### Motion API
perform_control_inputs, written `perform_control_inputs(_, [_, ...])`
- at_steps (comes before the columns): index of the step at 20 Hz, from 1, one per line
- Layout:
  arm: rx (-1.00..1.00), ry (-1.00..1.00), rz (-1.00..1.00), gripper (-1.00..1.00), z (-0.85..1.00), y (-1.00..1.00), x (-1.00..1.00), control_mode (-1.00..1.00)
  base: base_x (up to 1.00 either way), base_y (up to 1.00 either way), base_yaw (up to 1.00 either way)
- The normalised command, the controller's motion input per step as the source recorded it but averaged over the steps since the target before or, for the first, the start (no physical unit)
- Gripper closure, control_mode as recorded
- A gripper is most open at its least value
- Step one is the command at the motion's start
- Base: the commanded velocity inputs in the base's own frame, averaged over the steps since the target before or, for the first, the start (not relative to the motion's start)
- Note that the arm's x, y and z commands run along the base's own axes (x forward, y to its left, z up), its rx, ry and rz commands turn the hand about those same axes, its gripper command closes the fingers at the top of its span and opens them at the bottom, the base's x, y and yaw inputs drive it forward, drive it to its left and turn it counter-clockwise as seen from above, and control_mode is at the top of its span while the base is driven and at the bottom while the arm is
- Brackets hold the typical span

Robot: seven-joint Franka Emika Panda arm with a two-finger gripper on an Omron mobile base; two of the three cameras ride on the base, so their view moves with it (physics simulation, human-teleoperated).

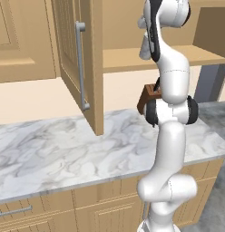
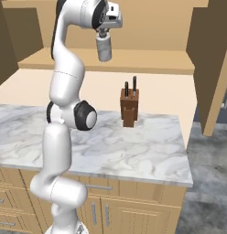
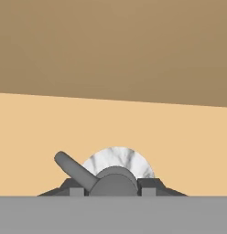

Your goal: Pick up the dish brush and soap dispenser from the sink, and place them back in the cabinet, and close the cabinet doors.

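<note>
Soap dispenser (image 2: 104, 49) in tool (image 2: 104, 38) above shelf (image 2: 147, 62)

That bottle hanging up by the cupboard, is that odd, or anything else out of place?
The soap dispenser isn't floating: the tool grips it by the top, above the shelf. The cabinet door stands open. The knife block sits upright. Nothing is spilled or askew.

The white arm reaches up toward the cabinet (image 2: 147, 61), its gripper (image 2: 104, 37) clamped on the top of the soap dispenser (image 2: 105, 49), which hangs upright above the shelf. Below, a brown knife block (image 2: 129, 108) stands on the marble countertop (image 2: 147, 151), well apart from the arm
</note>
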Motion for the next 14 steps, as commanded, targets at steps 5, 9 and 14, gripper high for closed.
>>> perform_control_inputs(5, [0.00, 0.06, 0.00, 1.00, -0.07, 0.00, 0.06, -1.00, 0.00, 0.00, 0.00])
perform_control_inputs(9, [0.00, 0.01, 0.00, 1.00, 0.00, 0.00, 0.02, -1.00, 0.00, 0.00, 0.00])
perform_control_inputs(14, [0.00, 0.00, 0.00, 1.00, 0.00, 0.00, 0.00, -1.00, 0.00, 0.00, 0.00])
